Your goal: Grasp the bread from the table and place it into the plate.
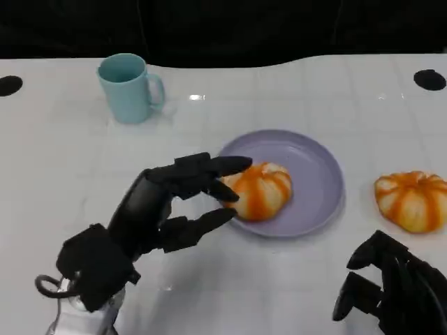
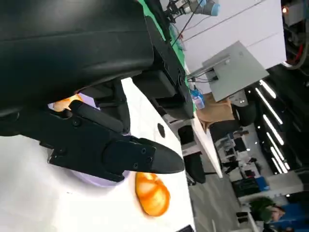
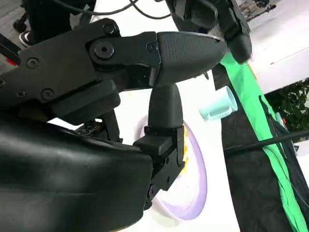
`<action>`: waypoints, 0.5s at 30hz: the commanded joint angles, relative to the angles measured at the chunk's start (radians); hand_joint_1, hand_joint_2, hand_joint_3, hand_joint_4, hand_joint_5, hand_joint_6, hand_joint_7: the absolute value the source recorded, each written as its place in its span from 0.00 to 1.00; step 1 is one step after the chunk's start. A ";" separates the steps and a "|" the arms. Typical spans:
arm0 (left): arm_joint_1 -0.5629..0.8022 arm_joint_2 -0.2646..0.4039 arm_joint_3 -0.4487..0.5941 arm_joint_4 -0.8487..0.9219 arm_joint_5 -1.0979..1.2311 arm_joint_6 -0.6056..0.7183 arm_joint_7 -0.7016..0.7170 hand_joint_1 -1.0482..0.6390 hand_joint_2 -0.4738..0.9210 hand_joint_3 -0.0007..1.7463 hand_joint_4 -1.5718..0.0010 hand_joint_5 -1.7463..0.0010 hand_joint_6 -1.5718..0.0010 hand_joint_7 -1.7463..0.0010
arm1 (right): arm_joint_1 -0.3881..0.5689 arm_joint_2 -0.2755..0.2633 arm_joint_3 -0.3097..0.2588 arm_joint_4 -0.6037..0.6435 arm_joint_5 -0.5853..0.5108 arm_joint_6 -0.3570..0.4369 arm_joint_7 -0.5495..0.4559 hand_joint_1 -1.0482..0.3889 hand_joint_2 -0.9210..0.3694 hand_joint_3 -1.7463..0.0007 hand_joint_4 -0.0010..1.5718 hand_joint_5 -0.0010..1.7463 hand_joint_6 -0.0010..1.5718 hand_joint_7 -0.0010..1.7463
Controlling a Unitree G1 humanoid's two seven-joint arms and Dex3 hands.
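Note:
An orange-and-white striped bread [image 1: 262, 190] lies on the left part of the lavender plate [image 1: 318, 174] at the table's middle. My left hand [image 1: 174, 202] reaches in from the lower left with its fingers spread. Its fingertips [image 1: 229, 193] are at the bread's left edge and do not close around it. In the left wrist view the left hand [image 2: 111, 150] covers most of the plate [image 2: 99, 180], and a sliver of that bread [image 2: 65, 102] shows behind the fingers. My right hand [image 1: 391, 289] hangs low at the front right and holds nothing; in its wrist view the right hand [image 3: 145, 63] has its fingers nearly closed.
A second striped bread [image 1: 413, 201] [image 2: 152, 193] lies on the white table [image 1: 56, 160] to the right of the plate. A light-blue cup [image 1: 129, 87] [image 3: 219, 104] stands at the back left. Black round holes [image 1: 429, 79] mark the table's far corners.

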 commanded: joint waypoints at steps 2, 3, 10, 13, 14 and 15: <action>0.062 -0.010 0.035 -0.060 -0.057 0.028 -0.002 0.27 1.00 0.16 0.62 0.23 0.46 0.79 | 0.000 -0.013 -0.004 -0.003 -0.001 -0.009 0.001 0.37 0.00 0.76 0.41 1.00 0.29 0.94; 0.071 -0.013 0.039 -0.067 -0.065 0.035 -0.002 0.27 1.00 0.16 0.61 0.21 0.45 0.77 | -0.001 -0.013 -0.004 -0.003 0.000 -0.009 0.002 0.37 0.00 0.76 0.41 1.00 0.29 0.94; 0.139 -0.023 0.051 -0.143 -0.124 0.097 -0.020 0.26 1.00 0.15 0.59 0.11 0.52 0.44 | 0.001 -0.016 -0.005 -0.011 0.005 0.001 0.002 0.37 0.00 0.76 0.41 1.00 0.29 0.94; 0.179 -0.041 0.057 -0.187 -0.170 0.151 -0.018 0.26 1.00 0.16 0.59 0.07 0.55 0.34 | 0.003 -0.017 -0.004 -0.011 0.004 -0.001 0.001 0.37 0.00 0.75 0.41 1.00 0.28 0.94; 0.185 -0.044 0.059 -0.196 -0.177 0.163 -0.019 0.26 1.00 0.15 0.59 0.07 0.56 0.33 | 0.003 -0.017 -0.003 -0.012 0.004 -0.001 0.001 0.36 0.00 0.75 0.41 1.00 0.28 0.94; 0.187 -0.046 0.061 -0.202 -0.179 0.171 -0.019 0.26 1.00 0.15 0.59 0.06 0.56 0.32 | 0.004 -0.017 -0.004 -0.012 0.005 0.000 0.001 0.36 0.00 0.75 0.41 1.00 0.28 0.94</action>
